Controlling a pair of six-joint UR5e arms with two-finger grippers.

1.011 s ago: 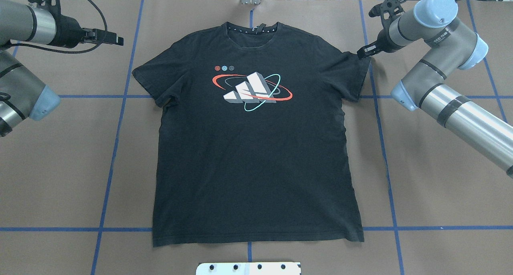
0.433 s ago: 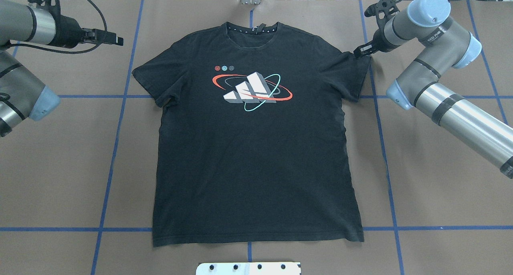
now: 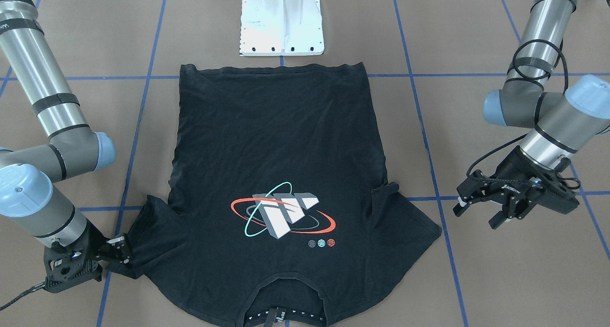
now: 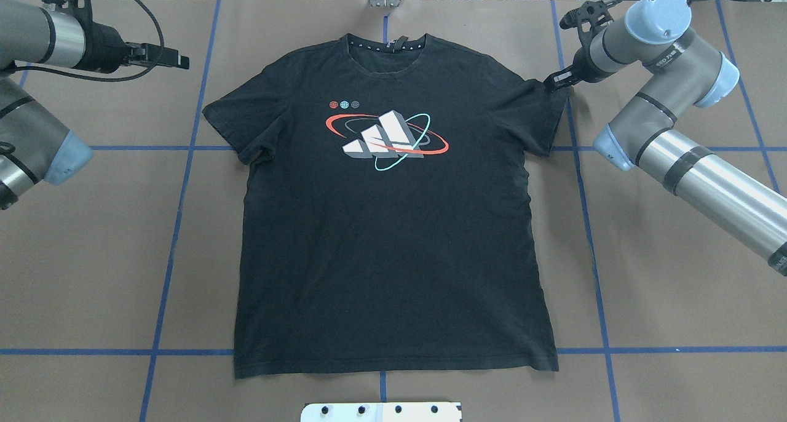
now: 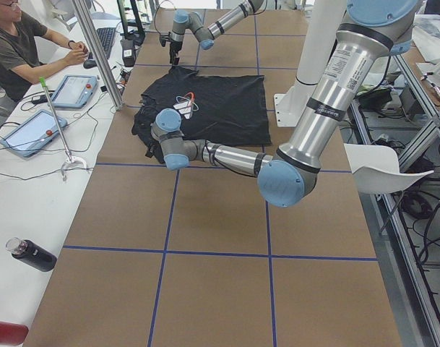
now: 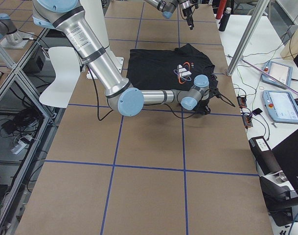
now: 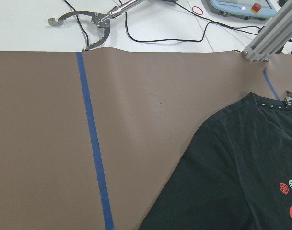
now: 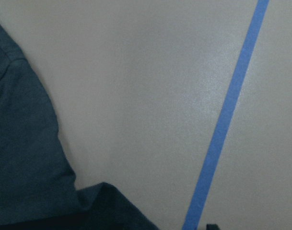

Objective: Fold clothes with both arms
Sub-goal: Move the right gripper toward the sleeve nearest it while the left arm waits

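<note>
On the worktop the black T-shirt lay flat, logo up. The right gripper sat low at a sleeve tip, likely to pinch it, its jaws' state untellable; the left gripper hung apart, jaws spread, empty.

Overhead and front cameras face each other over the T-shirt; 2 wrist cameras sit close.
</note>
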